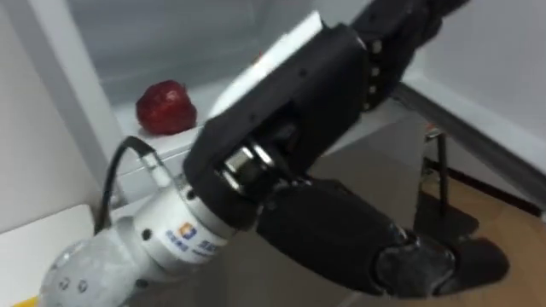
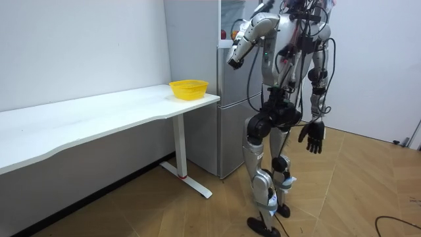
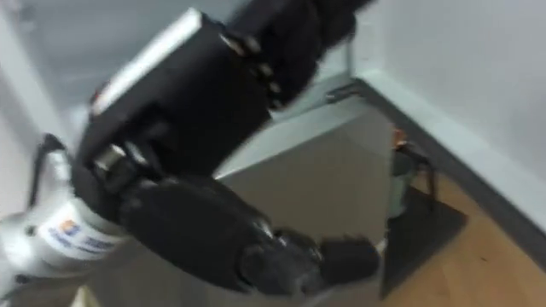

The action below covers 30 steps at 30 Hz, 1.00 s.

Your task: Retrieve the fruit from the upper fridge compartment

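Observation:
A red apple [image 1: 166, 107] lies on a white shelf [image 1: 171, 141] of the upper fridge, at the left of the compartment. My left hand [image 1: 290, 119] is raised in front of that shelf, to the right of the apple and apart from it. Its fingers [image 1: 397, 38] stretch up and to the right, the thumb [image 1: 341, 230] hangs below, and it holds nothing. The right eye view shows the same hand [image 3: 188, 102] close up. In the room view I stand facing the fridge [image 2: 230, 131] with the left arm lifted, while my right hand [image 2: 312, 138] hangs open at my side.
A white table [image 2: 99, 118] stands at the room view's left of the fridge, with a yellow basket [image 2: 189, 89] on its right end. A black stand [image 1: 439, 200] sits on the wooden floor to the right, by the wall.

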{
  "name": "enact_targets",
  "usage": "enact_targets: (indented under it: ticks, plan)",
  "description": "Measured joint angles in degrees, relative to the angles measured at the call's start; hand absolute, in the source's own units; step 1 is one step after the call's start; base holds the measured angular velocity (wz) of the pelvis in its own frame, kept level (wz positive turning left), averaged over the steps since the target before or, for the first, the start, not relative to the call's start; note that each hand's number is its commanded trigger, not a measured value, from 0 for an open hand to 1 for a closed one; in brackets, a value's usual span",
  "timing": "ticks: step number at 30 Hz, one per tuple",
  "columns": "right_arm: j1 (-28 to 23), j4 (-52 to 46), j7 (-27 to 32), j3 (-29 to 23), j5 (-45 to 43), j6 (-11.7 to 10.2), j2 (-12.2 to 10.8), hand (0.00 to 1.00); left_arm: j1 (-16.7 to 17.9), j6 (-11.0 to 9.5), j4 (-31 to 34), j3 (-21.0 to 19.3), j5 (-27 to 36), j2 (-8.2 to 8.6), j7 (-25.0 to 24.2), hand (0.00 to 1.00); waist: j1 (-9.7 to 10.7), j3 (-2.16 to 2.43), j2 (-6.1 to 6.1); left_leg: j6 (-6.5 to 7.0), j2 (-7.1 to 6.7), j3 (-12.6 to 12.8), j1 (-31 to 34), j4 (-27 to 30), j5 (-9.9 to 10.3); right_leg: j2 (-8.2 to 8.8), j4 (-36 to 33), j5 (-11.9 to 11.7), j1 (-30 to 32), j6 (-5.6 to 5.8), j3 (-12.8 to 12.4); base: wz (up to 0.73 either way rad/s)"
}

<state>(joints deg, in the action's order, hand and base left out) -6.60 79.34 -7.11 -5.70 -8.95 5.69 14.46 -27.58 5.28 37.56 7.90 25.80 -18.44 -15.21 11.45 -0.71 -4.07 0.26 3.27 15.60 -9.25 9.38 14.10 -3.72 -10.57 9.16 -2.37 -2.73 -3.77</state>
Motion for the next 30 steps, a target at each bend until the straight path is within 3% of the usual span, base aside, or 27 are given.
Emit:
enact_targets:
  ticks: [2,3,5,6,8,11,15,18,20,21,23,26,30]
  plan:
    - [0.0,-0.6,0.9,0.0,-0.2,-0.5,-0.1,0.0,3.0,-1.3,1.0,-3.9,-0.2,-0.49,1.8,0.0,-2.9,0.11,0.5,-0.05,-0.09,-1.6,0.0,0.0,0.0,0.28,0.9,0.1,-0.7,-0.11,1.5,0.3]
    - [-0.1,-0.9,1.0,0.0,-0.6,-0.6,-0.2,0.0,4.2,-1.8,1.1,-4.7,-0.5,-0.47,2.4,0.0,-3.5,0.19,0.63,-0.12,-0.13,-2.0,0.1,0.0,-0.1,0.4,0.9,0.1,-0.7,-0.14,2.0,0.43]
    - [-0.1,-1.8,1.6,0.0,-2.4,-0.7,-1.2,0.0,7.8,-2.2,1.3,-7.2,-2.4,-0.38,4.3,0.0,-5.1,0.76,1.47,-0.29,-0.27,-3.5,0.6,0.0,-0.2,0.72,0.9,0.3,-0.8,-0.26,4.0,0.44]
    - [-0.1,-2.0,1.7,0.0,-3.0,-0.8,-1.6,0.0,8.4,-2.3,1.3,-7.8,-3.7,-0.22,4.8,0.0,-5.7,0.7,1.83,-0.36,-0.27,-3.8,0.7,0.0,-0.2,0.72,0.9,0.3,-0.9,-0.26,4.4,0.36]
    - [0.4,-2.0,2.2,0.0,-4.7,-0.8,-2.6,0.0,10.6,-2.3,1.3,-10.2,-8.4,-0.06,7.0,0.0,-7.3,1.04,2.39,-0.5,-0.49,-5.7,0.6,0.1,-0.3,0.79,1.1,0.4,-1.6,-0.3,5.9,0.33]
    - [0.3,-1.9,2.7,0.0,-5.1,-1.0,-2.7,0.0,12.3,-2.4,1.3,-14.4,-12.0,-0.07,9.7,0.0,-8.9,1.16,2.73,-0.51,-0.92,-8.0,0.6,0.1,-0.3,1.53,1.8,0.5,-2.6,-0.17,8.0,0.36]
    - [0.1,-1.5,2.8,0.0,-5.0,-1.2,-2.8,0.0,13.0,-3.9,1.3,-20.1,-12.6,-0.2,12.7,0.0,-12.0,1.21,2.31,-0.5,-1.13,-8.5,0.5,0.1,-0.3,1.66,1.9,0.6,-3.4,0.03,8.8,0.16]
    - [0.0,-1.7,3.4,0.0,-5.1,-1.3,-2.8,0.0,18.0,-5.4,1.7,-25.1,-12.8,-0.33,15.4,0.0,-13.7,1.22,1.15,-0.49,-1.39,-9.6,0.4,0.3,-0.3,1.76,1.9,0.7,-3.7,0.21,9.2,0.09]
    - [-0.7,-1.9,4.0,0.0,-5.1,-1.3,-3.0,0.0,23.3,-5.6,1.6,-29.1,-12.2,0.34,17.2,0.0,-14.5,1.15,0.26,-0.48,-1.51,-10.6,0.5,0.3,-0.3,1.9,1.8,0.9,-3.9,0.2,10.1,0.19]
    - [-1.1,-2.1,4.1,0.0,-5.1,-1.3,-3.1,0.0,24.2,-5.6,1.5,-30.1,-12.2,0.59,17.6,0.0,-14.7,0.91,0.49,-0.47,-1.59,-11.1,0.6,0.4,-0.4,2.04,1.8,1.0,-4.0,0.19,10.4,0.27]
    - [-2.2,-2.6,4.7,-0.1,-5.4,-1.3,-3.2,0.0,28.2,-5.8,1.2,-34.7,-12.5,1.7,20.3,0.0,-15.3,0.92,0.32,-0.49,-1.84,-12.2,0.6,0.4,-0.4,2.6,1.6,1.7,-4.3,0.22,11.4,0.29]
    - [-3.0,-3.2,5.0,-0.1,-5.5,-0.8,-3.3,0.0,34.4,-7.5,-2.5,-37.3,-12.5,3.08,23.4,0.0,-16.2,0.84,0.37,-0.49,-2.16,-13.5,0.6,0.5,-0.4,3.0,0.6,2.7,-4.5,0.29,12.4,0.28]
    - [-3.7,-4.3,5.0,-0.1,-5.5,-0.6,-3.3,0.0,41.9,-6.7,-10.7,-37.5,-11.0,4.89,26.1,0.0,-16.6,0.7,0.89,-0.49,-2.25,-14.5,0.7,0.7,-0.4,3.1,0.7,3.0,-4.8,0.22,13.5,0.12]
